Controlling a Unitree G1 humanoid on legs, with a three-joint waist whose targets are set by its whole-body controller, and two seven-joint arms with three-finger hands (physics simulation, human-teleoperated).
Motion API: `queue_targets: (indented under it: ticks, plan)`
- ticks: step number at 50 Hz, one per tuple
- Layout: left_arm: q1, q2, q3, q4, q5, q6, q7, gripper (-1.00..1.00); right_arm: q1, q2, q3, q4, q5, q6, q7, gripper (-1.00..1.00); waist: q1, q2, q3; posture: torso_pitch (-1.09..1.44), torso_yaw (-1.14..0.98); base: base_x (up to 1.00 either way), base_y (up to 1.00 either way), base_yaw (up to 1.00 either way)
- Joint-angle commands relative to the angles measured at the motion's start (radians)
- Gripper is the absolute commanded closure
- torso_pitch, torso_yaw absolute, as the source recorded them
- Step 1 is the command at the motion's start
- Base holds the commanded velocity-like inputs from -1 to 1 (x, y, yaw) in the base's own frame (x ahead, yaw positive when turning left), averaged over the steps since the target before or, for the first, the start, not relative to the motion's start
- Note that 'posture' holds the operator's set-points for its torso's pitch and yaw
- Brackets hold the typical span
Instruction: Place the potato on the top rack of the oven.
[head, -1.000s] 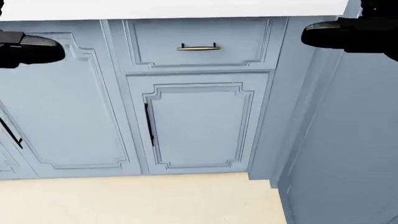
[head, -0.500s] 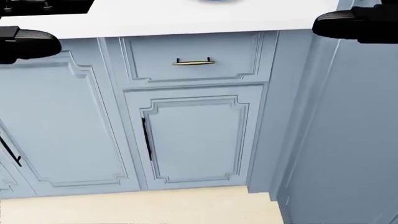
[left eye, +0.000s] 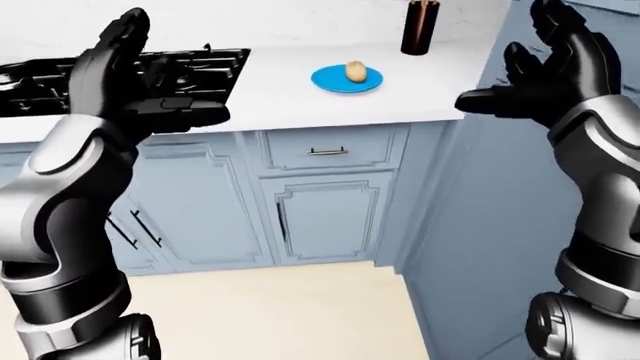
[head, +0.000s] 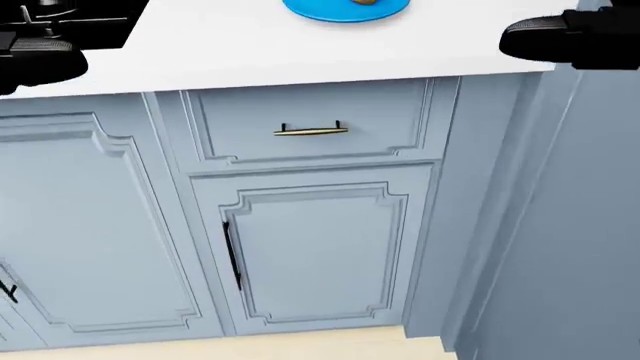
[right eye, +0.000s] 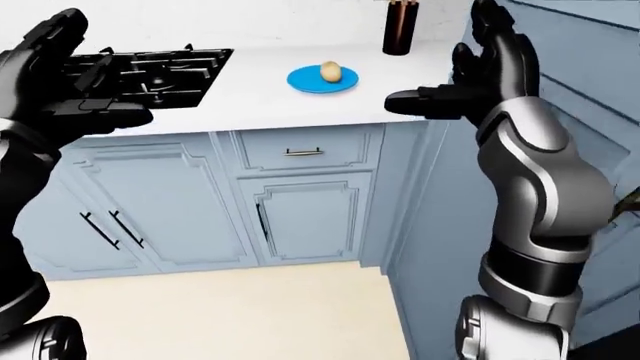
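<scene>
Potato (left eye: 355, 71) sits on blue plate (left eye: 346, 79) on bench (left eye: 290, 101), up & left of my right hand (left eye: 540, 71). Both hands empty, fingers spread; left hand (left eye: 135, 82) further off. Right's nearer, I reckon.

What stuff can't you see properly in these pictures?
- Oven: not in any view.
- Potato: in the head view only a sliver at the top edge; too small elsewhere for detail.
- Blue plate: head view's top edge cuts it.
- Dark bottle: top cut off in both eye views.
- Stove: partly behind the left hand.
</scene>
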Motion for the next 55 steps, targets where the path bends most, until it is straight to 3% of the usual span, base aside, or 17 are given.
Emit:
queue_targets:
  ticks: [1,3,10,13,15,16,17,25,29,30,32,39,44,46,49,53,55]
  plan:
    - [-0.021,0.011,0.014,-0.016,-0.001,-0.021,0.007,-1.00,-0.027,-0.011,-0.002,-0.025,0.006,-0.022,0.003,-1.00,0.005,0.006,-0.030,0.00,0.00,0.48,0.00,0.00]
    - [-0.019,0.012,0.012,-0.013,0.000,-0.026,0.006,-1.00,-0.028,-0.012,-0.002,-0.025,0.006,-0.020,0.003,-1.00,0.005,0.018,0.000,0.00,0.00,0.47,0.00,0.00]
    - [-0.014,0.008,0.013,0.007,0.004,-0.032,0.010,-1.00,-0.028,-0.013,0.001,-0.023,0.005,-0.018,0.006,-1.00,0.036,-0.035,-0.013,0.00,0.00,0.47,0.00,0.00]
    - [-0.009,0.004,0.026,0.002,-0.021,-0.035,0.008,-1.00,-0.029,-0.011,0.001,-0.020,0.003,-0.021,0.006,-1.00,0.044,-0.076,-0.023,0.00,0.00,0.47,0.00,0.00]
    - [-0.004,0.010,0.013,0.015,-0.006,-0.049,0.007,-1.00,-0.027,-0.011,0.000,-0.024,0.003,-0.017,0.005,-1.00,0.041,-0.134,-0.041,0.00,0.00,0.47,0.00,0.00]
    - [-0.006,0.010,0.011,0.011,-0.006,-0.045,0.010,-1.00,-0.025,-0.012,0.006,-0.022,-0.003,-0.022,0.008,-1.00,0.034,-0.105,-0.024,0.00,0.00,0.46,0.00,0.00]
    - [-0.001,0.021,-0.005,0.007,0.018,-0.054,0.003,-1.00,-0.025,-0.009,0.006,-0.018,-0.003,-0.023,0.010,-1.00,0.041,-0.125,-0.010,0.00,0.00,0.47,0.00,0.00]
    - [-0.011,0.017,0.022,-0.003,-0.014,-0.039,0.008,-1.00,-0.027,-0.008,0.008,-0.016,-0.020,-0.029,0.008,-1.00,0.008,-0.070,-0.018,0.00,0.00,0.43,0.00,0.00]
    - [-0.013,0.022,0.025,-0.005,-0.023,-0.040,0.015,-1.00,-0.032,-0.007,0.003,-0.015,-0.021,-0.026,0.008,-1.00,0.007,0.020,-0.048,0.00,0.00,0.30,0.00,0.00]
    - [-0.014,0.025,0.028,-0.006,-0.028,-0.037,0.016,-1.00,-0.030,-0.005,0.006,-0.015,-0.021,-0.028,0.009,-1.00,0.009,0.002,-0.046,0.00,0.00,0.30,0.00,0.00]
    - [-0.008,0.026,0.023,-0.002,-0.026,-0.045,0.016,-1.00,-0.030,-0.005,0.006,-0.012,-0.023,-0.031,0.011,-1.00,0.013,0.014,-0.018,0.00,0.00,0.30,0.00,0.00]
    - [-0.011,0.023,0.014,0.006,-0.011,-0.051,0.018,-1.00,-0.032,-0.005,0.006,-0.006,-0.023,-0.035,0.011,-1.00,0.031,-0.038,-0.027,0.00,0.00,0.30,0.00,0.00]
    - [-0.007,0.018,0.012,0.011,-0.001,-0.060,0.011,-1.00,-0.027,-0.002,0.011,-0.006,-0.033,-0.039,0.013,-1.00,0.039,-0.110,-0.054,0.00,0.00,0.30,0.00,0.00]
    - [-0.004,0.015,0.011,0.014,0.002,-0.060,0.010,-1.00,-0.030,-0.003,0.011,-0.007,-0.036,-0.037,0.013,-1.00,0.034,-0.122,-0.022,0.00,0.00,0.30,0.00,0.00]
    - [-0.007,0.017,0.017,0.018,-0.001,-0.062,0.005,-1.00,-0.031,-0.005,0.014,-0.006,-0.049,-0.041,0.013,-1.00,0.022,-0.106,-0.038,0.00,0.00,0.15,0.00,0.00]
    - [-0.011,0.021,0.022,0.006,-0.013,-0.047,0.016,-1.00,-0.033,-0.006,0.010,-0.005,-0.057,-0.048,0.018,-1.00,0.016,-0.088,0.000,0.00,0.00,0.01,0.00,0.00]
    - [-0.012,0.024,0.022,0.007,-0.016,-0.048,0.017,-1.00,-0.030,-0.006,0.015,0.002,-0.065,-0.053,0.021,-1.00,0.015,-0.053,-0.006,0.00,0.00,-0.05,0.00,0.00]
